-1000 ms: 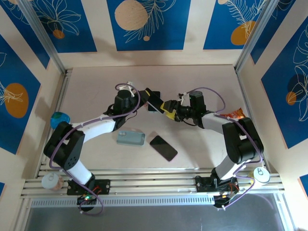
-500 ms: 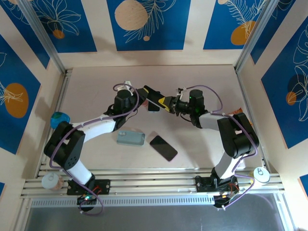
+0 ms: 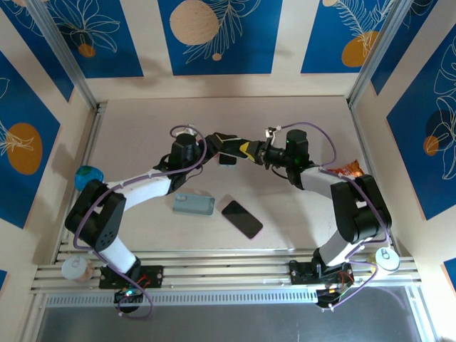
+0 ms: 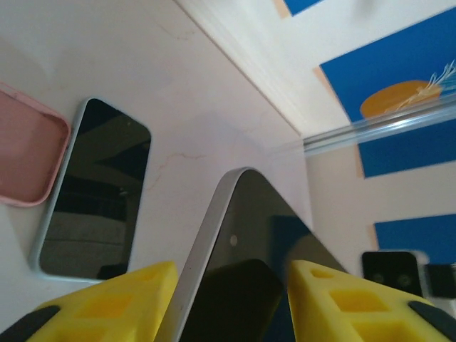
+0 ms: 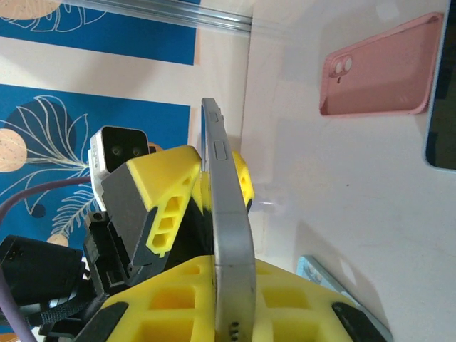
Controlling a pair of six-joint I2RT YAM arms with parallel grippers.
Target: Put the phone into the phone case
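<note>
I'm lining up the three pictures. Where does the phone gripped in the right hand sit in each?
Top external: held phone at centre.
Left wrist: bottom centre.
Right wrist: centre, edge-on.
Shared landmark: the flat phone.

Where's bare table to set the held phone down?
Bare: far table along the back wall; also the patch between the black phone and the right arm. Crowded: centre, where left pincer lets go and right pincer clamps the held phone, blue case just nearer.
</note>
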